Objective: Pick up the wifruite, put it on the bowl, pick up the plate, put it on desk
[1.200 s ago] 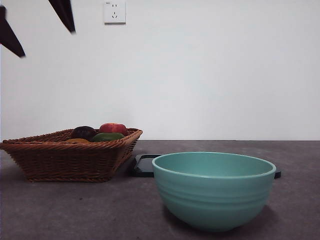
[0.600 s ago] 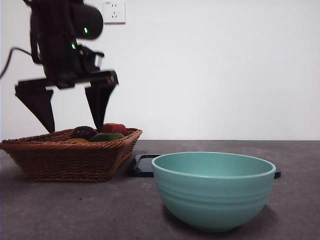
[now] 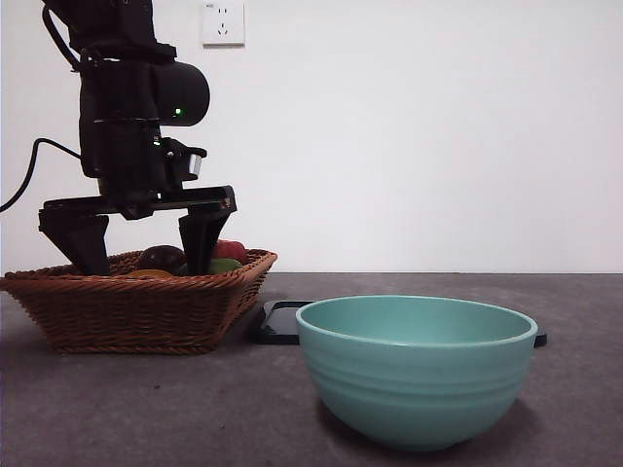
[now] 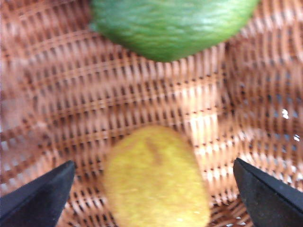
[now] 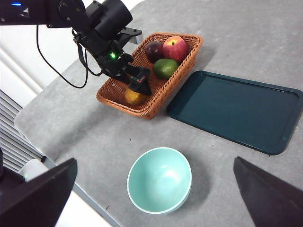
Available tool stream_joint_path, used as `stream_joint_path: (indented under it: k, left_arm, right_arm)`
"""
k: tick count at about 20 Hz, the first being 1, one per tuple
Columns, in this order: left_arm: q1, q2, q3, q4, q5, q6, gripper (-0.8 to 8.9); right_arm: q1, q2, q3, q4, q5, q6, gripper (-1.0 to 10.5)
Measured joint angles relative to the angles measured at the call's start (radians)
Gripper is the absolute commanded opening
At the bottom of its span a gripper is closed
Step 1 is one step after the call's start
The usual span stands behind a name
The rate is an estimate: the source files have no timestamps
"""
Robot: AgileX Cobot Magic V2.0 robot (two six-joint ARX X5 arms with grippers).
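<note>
The wifruite (image 4: 156,179), an orange-yellow oval, lies on the wicker floor of the basket (image 3: 127,311). It also shows in the right wrist view (image 5: 135,97). My left gripper (image 4: 152,163) is open and lowered into the basket, one jaw on each side of the wifruite, not touching it. In the front view this gripper (image 3: 144,263) reaches down past the basket rim. The mint-teal bowl (image 3: 417,375) stands empty on the desk (image 3: 195,409). The dark teal plate (image 5: 236,109) lies flat behind it. My right gripper (image 5: 155,163) is open and empty, high above the table.
The basket also holds a green fruit (image 4: 170,23), a dark purple fruit (image 5: 154,48) and a red apple (image 5: 175,47), at the end away from the left gripper. The table's edge (image 5: 71,182) runs close to the bowl.
The left arm has come down from the top of the front view into the basket, its open jaws now below the rim. Bowl, plate and fruits have not moved.
</note>
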Motion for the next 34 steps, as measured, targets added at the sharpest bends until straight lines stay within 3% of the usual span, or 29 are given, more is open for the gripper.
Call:
stream_joint_path:
  k: [3,6,10,13,17,22,29,34]
  left_arm:
    - [0.008,0.0,0.0,-0.011,0.0,-0.01,5.14]
    - [0.008,0.0,0.0,-0.013,0.0,-0.011,3.74]
    - [0.008,0.0,0.0,-0.013,0.0,-0.014,3.3]
    - [0.006,0.006,0.0,-0.011,0.001,-0.014,2.45]
    - [0.006,0.006,0.006,-0.027,0.001,-0.014,2.46]
    - [0.007,-0.006,0.082,-0.174,0.0,-0.01,2.46]
    - [-0.04,-0.251,0.097,-0.26,0.03,-0.033,2.46]
    - [-0.153,-0.372,0.098,-0.298,0.055,-0.087,2.46]
  right_arm:
    - [0.0,0.0,0.0,-0.011,0.0,0.0,5.8]
    - [0.0,0.0,0.0,-0.014,0.0,-0.004,5.8]
    - [0.0,0.0,0.0,-0.014,0.0,-0.004,5.8]
    - [0.0,0.0,0.0,-0.015,0.0,-0.005,5.8]
    - [0.0,0.0,0.0,-0.016,0.0,-0.005,5.8]
    - [0.0,0.0,0.016,-0.051,0.006,-0.005,5.8]
    - [0.0,0.0,0.115,-0.201,0.029,-0.031,5.8]
    - [0.0,-0.032,0.17,-0.286,0.051,-0.034,5.8]
